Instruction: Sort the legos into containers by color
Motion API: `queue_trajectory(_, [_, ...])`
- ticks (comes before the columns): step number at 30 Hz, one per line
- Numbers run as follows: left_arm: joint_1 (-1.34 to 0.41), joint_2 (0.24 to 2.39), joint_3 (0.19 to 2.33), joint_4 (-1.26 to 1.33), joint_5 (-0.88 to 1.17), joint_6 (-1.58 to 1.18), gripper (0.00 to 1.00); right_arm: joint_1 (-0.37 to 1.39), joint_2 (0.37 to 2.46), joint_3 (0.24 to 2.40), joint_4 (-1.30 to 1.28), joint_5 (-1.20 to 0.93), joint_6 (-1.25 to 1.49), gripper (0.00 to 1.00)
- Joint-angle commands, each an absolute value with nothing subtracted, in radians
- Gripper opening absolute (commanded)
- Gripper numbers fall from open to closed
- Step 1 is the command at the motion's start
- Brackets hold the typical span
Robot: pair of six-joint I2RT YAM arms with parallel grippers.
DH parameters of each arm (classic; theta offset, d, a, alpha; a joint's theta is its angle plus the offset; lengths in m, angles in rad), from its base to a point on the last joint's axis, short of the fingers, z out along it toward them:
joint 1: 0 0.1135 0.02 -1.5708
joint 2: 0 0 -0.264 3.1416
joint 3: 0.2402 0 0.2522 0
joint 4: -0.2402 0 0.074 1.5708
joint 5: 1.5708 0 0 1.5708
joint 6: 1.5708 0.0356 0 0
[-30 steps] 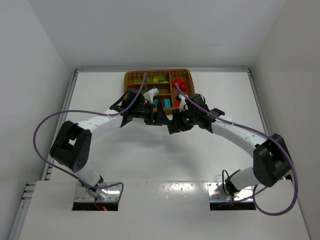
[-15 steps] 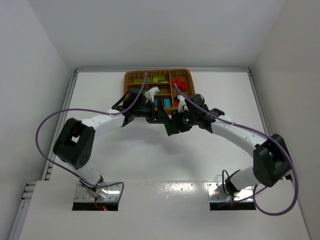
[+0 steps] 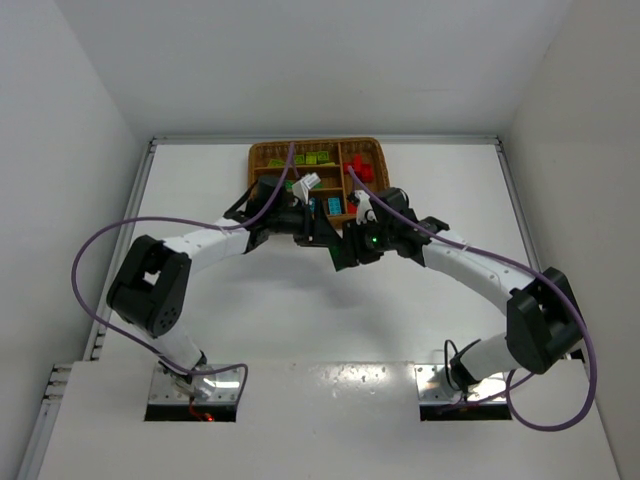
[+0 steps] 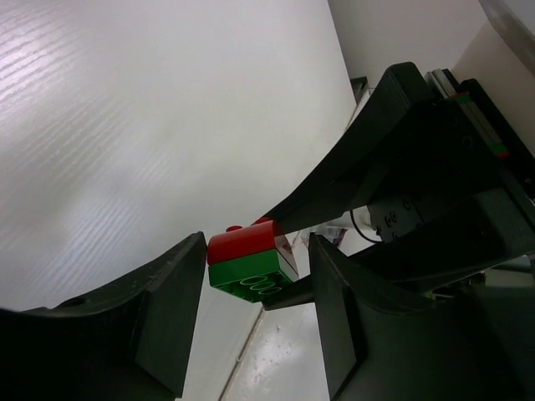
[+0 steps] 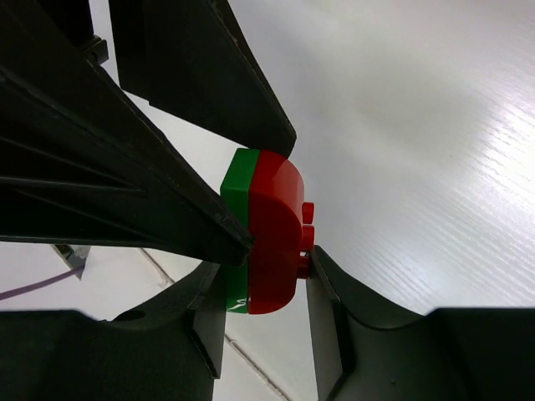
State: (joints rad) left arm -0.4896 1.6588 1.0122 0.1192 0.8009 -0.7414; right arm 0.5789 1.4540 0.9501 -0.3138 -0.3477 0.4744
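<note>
A red brick stuck onto a dark green brick is pinched in my right gripper, one finger on the green side, the other on the red studs. The stack also shows in the left wrist view. My left gripper is open, its jaws on either side of the stack with a gap on the right. Both grippers, left and right, meet just in front of the wicker tray, which holds lime bricks, red bricks and cyan bricks.
The white table runs to side walls left and right and a back wall behind the tray. Purple cables loop off both arms. The arm bases stand at the near edge.
My left gripper has moved right and closed in around the stack held by my right gripper. The right gripper has shifted slightly left.
</note>
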Motion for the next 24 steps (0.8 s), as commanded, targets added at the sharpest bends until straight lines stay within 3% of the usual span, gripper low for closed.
queue_trajectory(1, [-0.488,1.671,1.003,0.123,0.821,-0.73,0.58,0.584,1.436,0.983,-0.258,-0.339,0.465,0.26])
queue_trajectory(3, [-0.479,1.671,0.993,0.123,0.821,-0.73,0.58,0.584,1.436,0.983,-0.258,-0.313,0.465,0.26])
queue_trajectory(5, [-0.469,1.671,0.98,0.132,0.821,-0.768,0.67,0.584,1.425,0.974,-0.258,-0.299,0.465,0.26])
queue_trajectory(7, [-0.46,1.671,0.971,0.147,0.821,-0.797,0.7,0.584,1.425,0.974,-0.258,-0.276,0.465,0.26])
queue_trajectory(10, [-0.451,1.671,0.971,0.158,0.831,-0.825,0.71,0.584,1.425,0.965,-0.249,-0.264,0.465,0.26])
queue_trajectory(16, [-0.451,1.68,0.971,0.201,0.851,-0.888,0.61,0.584,1.425,0.965,-0.238,-0.255,0.465,0.26])
queue_trajectory(24, [-0.46,1.678,0.936,0.224,0.792,-0.968,0.61,0.584,1.425,0.965,-0.218,-0.255,0.474,0.26])
